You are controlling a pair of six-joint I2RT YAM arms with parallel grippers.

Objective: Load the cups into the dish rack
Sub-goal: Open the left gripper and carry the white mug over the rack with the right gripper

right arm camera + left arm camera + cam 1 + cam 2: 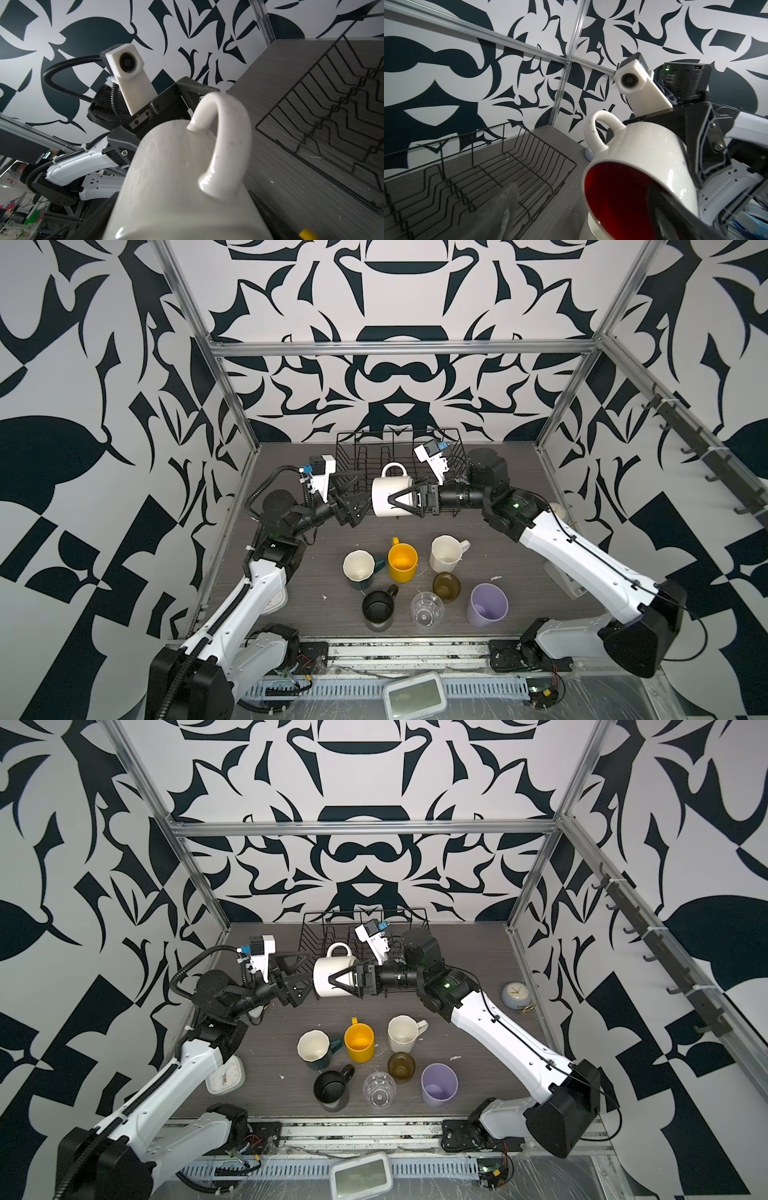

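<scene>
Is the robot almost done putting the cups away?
Not yet. The dish rack looks empty. The right end effector holds the red-inside white mug sideways; the left end effector is open beside it. Seven more, from yellow mug to lilac tumbler, wait on the table.

On the table (pixel 511 580), the rack (pixel 365 460) sits at the back edge. Mid-table, a cluster: teal mug (pixel 359 568), yellow mug (pixel 402 562), white mug (pixel 446 554), black mug (pixel 377 608), clear glass (pixel 426 610), amber glass (pixel 446 587), lilac tumbler (pixel 487 605). Round clock (pixel 515 994) by the right edge, square clock (pixel 226 1075) by the left.

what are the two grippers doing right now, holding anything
Left gripper: open, holding nothing.
Right gripper: closed on the white mug with the red inside, which is lifted off the table and lying sideways.
</scene>
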